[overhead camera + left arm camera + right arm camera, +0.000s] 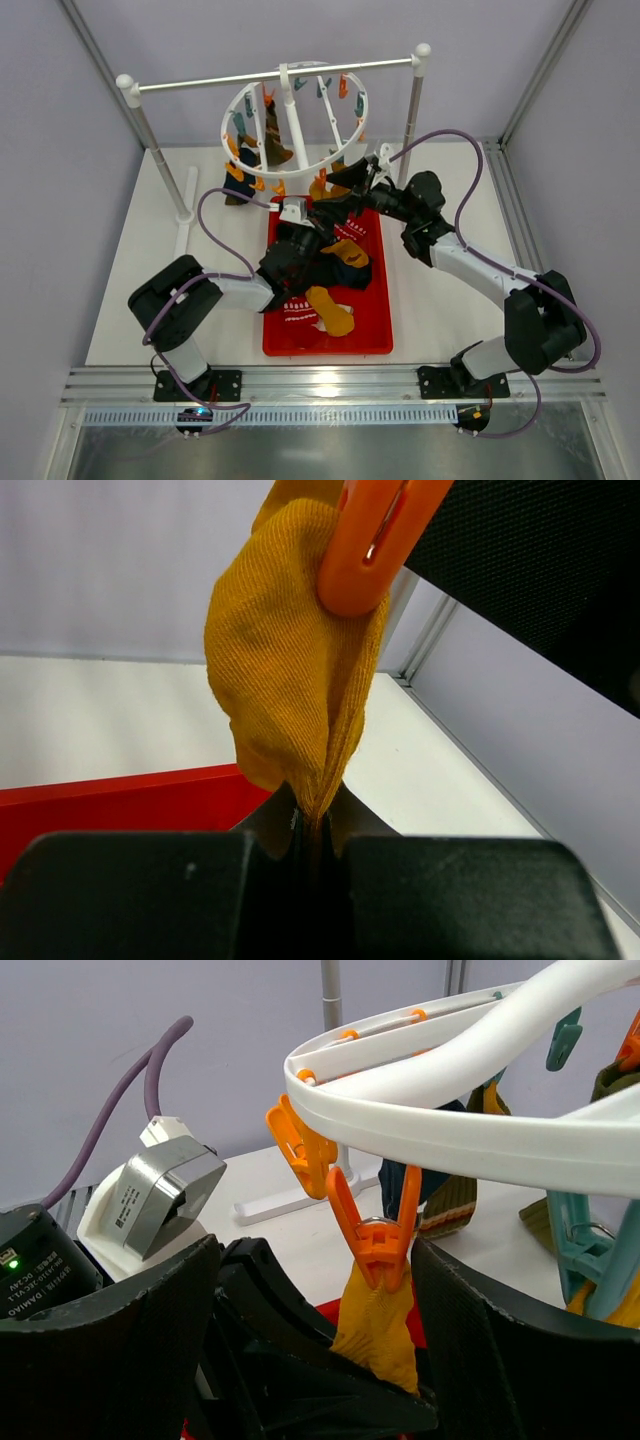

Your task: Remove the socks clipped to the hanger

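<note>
Roughly part done: some socks already lie in the red tray in front of the hanger, and dark socks hang clipped on its left rim. At its front rim, my left end effector is clamped on the mustard sock, under an orange clip. My right end effector is spread apart, flanking that clip. Only the wrist views show the grip; overhead and the right wrist view show socks still hanging.
</note>
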